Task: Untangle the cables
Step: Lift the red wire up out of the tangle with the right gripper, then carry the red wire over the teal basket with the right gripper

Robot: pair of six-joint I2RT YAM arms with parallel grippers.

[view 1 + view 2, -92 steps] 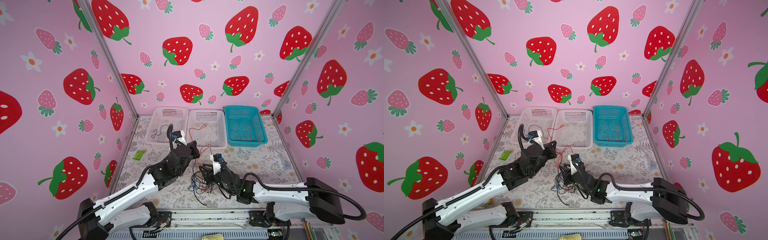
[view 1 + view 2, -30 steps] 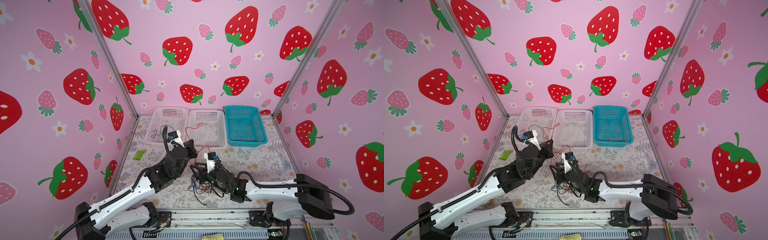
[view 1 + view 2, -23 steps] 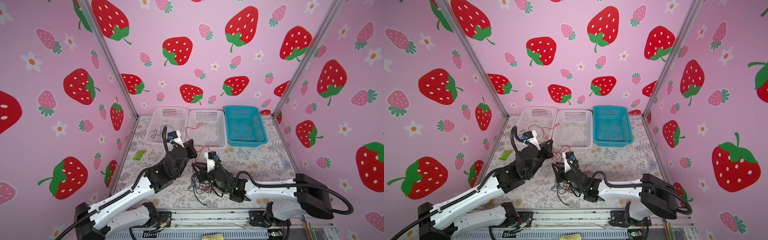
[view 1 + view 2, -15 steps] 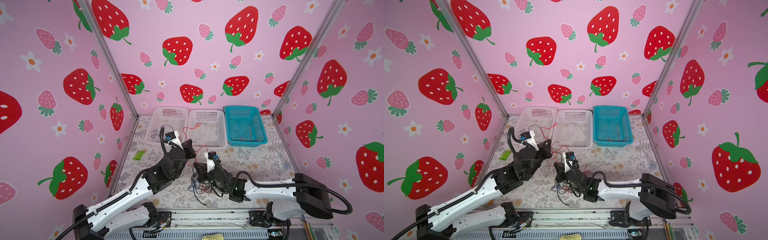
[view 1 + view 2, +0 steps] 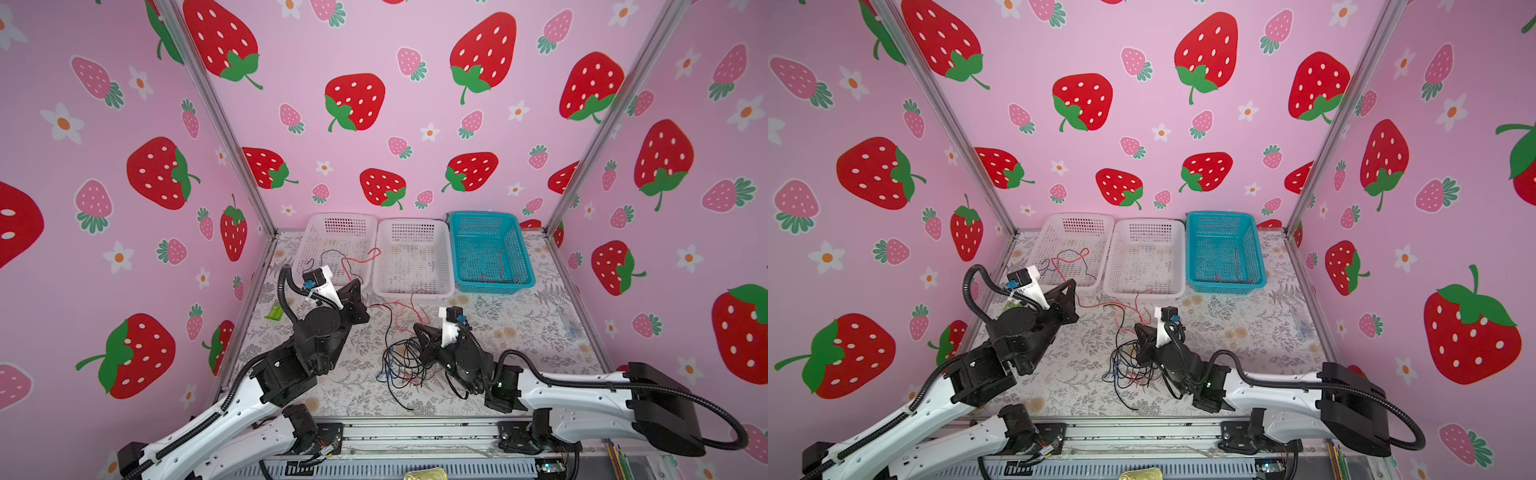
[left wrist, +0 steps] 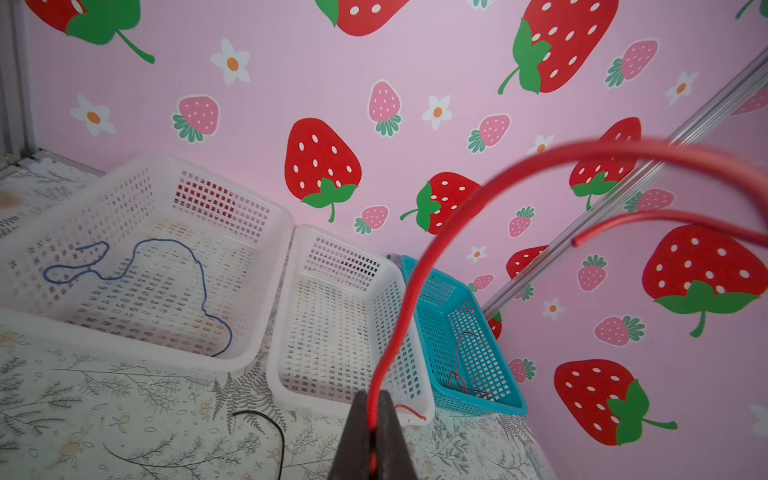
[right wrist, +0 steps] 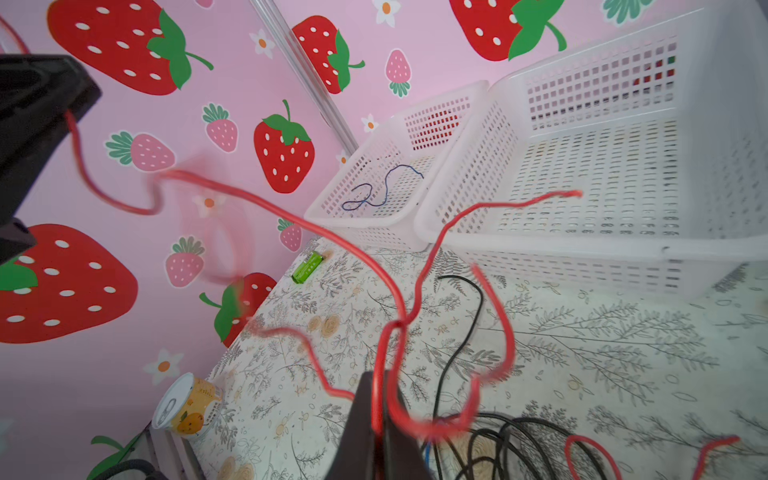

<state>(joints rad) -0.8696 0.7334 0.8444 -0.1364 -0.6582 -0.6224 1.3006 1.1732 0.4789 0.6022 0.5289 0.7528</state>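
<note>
Just changed: right pincer [image 7: 376, 384] has snapped fully shut on the red cable [image 7: 291, 216], low over the tangled cables [image 5: 401, 365] heaped on the bench [image 5: 519, 332]. The left pincer [image 6: 376, 405] stays clamped tight on what looks like the same red strand, held up in front of the left white basket. With both arms pinning it, it can likely be pulled free of the black-and-blue knot; a blue cable [image 6: 203, 286] already lies in the left white basket [image 6: 124, 345], a thin red one in the teal basket [image 5: 494, 286].
</note>
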